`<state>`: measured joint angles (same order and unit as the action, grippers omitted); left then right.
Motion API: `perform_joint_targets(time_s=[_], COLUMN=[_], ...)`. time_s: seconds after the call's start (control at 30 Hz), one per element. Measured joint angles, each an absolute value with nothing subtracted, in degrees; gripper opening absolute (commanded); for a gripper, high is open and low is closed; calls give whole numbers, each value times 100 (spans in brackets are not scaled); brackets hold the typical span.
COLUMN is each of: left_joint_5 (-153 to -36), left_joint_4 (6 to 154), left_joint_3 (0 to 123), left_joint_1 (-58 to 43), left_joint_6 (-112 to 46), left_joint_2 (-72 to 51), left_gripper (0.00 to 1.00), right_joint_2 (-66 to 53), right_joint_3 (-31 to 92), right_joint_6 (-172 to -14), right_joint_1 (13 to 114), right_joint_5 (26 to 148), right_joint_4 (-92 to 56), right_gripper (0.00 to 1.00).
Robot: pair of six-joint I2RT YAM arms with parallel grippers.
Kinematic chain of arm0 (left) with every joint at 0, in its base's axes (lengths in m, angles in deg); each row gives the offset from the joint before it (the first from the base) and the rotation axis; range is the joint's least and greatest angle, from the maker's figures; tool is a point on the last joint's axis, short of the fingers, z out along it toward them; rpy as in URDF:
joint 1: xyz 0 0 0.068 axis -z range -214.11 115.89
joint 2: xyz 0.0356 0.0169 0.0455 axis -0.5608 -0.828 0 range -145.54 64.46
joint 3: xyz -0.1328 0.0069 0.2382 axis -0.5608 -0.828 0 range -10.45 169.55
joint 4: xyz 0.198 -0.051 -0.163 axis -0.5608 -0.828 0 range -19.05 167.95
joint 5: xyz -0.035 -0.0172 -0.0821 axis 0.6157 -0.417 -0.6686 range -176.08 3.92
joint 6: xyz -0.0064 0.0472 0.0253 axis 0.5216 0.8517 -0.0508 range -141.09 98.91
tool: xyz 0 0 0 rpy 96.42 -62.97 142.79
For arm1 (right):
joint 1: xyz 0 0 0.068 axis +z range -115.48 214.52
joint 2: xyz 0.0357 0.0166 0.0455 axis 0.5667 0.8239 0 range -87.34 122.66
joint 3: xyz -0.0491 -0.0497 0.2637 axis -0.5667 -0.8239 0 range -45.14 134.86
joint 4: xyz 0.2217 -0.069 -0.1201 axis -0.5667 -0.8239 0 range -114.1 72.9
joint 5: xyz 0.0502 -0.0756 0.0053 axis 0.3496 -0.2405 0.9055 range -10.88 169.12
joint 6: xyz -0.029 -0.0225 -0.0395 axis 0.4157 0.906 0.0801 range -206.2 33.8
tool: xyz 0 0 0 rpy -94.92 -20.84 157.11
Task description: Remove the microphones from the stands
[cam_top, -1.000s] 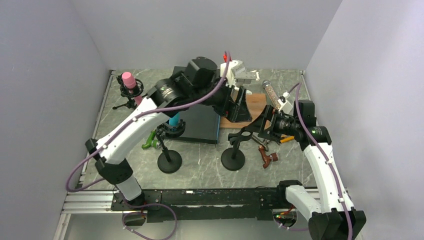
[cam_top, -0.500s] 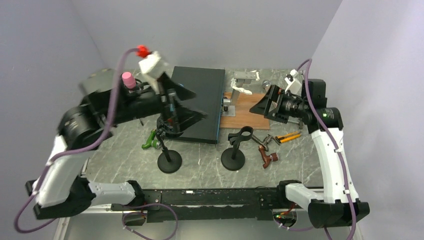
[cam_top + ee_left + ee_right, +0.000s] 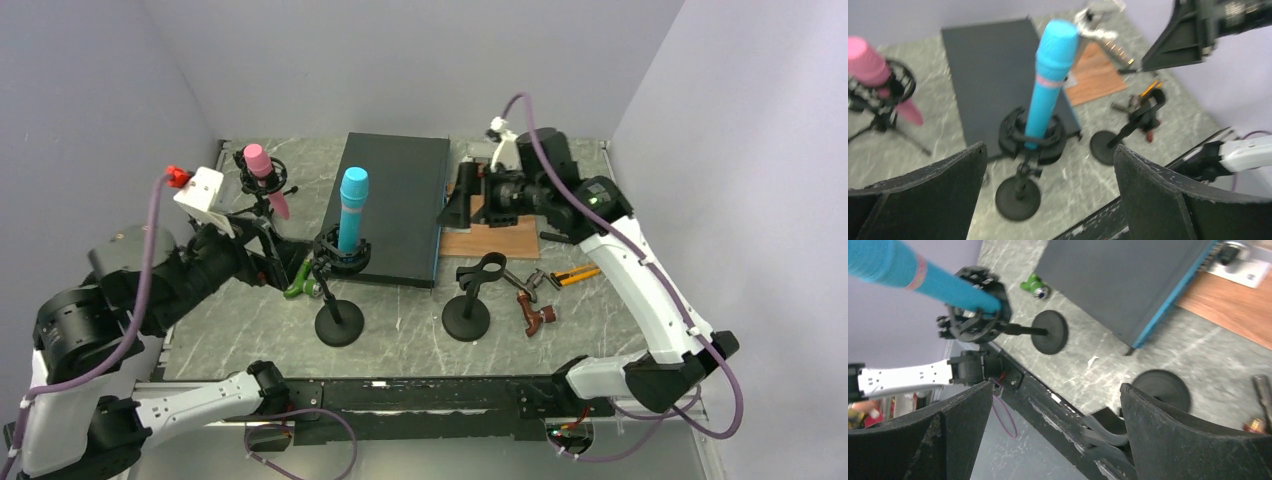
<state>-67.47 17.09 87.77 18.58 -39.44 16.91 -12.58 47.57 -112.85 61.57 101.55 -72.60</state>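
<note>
A blue microphone (image 3: 351, 210) stands upright in a black shock-mount stand (image 3: 339, 322) at the table's middle; it also shows in the left wrist view as microphone (image 3: 1050, 65) on its stand (image 3: 1018, 197), and tilted in the right wrist view (image 3: 908, 270). A pink microphone (image 3: 258, 160) sits on a small tripod at the back left. My left gripper (image 3: 272, 262) (image 3: 1050, 150) is open, left of the blue microphone and apart from it. My right gripper (image 3: 455, 200) (image 3: 1056, 386) is open and empty above the back centre.
An empty clip stand (image 3: 468, 315) rises right of the blue microphone's stand. A dark flat panel (image 3: 395, 205) lies behind both, with a wooden board (image 3: 495, 238) at its right. Small tools (image 3: 535, 312) and an orange one (image 3: 580, 273) lie to the right, a green clamp (image 3: 298, 280) to the left.
My left arm swung from the back centre to the left, uncovering the blue microphone. My right arm rose and moved from the right side to the back centre. Both grippers stayed open.
</note>
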Motion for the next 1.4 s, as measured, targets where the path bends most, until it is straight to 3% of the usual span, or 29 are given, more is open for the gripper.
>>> perform_joint_targets(time_s=[0.17, 0.47, 0.73, 1.03, 1.4], left_joint_5=[-6376, -6397, -6380, -6279, -5823], left_joint_4=[1141, 349, 474, 690, 870], left_joint_3=[8130, 8154, 7223, 6676, 6503], left_joint_1=[1858, 1858, 1858, 1858, 1858], left_joint_6=[-4420, -5087, -5535, -5847, -5500], left_joint_2=[1899, 1650, 2404, 2559, 2144], left_gripper=[99, 99, 96, 99, 99], right_joint_2=[-1317, -821, -471, 62, 751], right_joint_3=[4348, 4307, 4372, 4444, 4571], right_joint_6=[-11794, -12026, -11897, -11318, -10913], right_joint_1=[7425, 9099, 9761, 9838, 9849], right_joint_5=[9817, 8809, 6654, 5817, 5828], right_joint_4=[-6117, -4674, -4117, -3193, -3125], right_gripper=[100, 100, 100, 99, 55])
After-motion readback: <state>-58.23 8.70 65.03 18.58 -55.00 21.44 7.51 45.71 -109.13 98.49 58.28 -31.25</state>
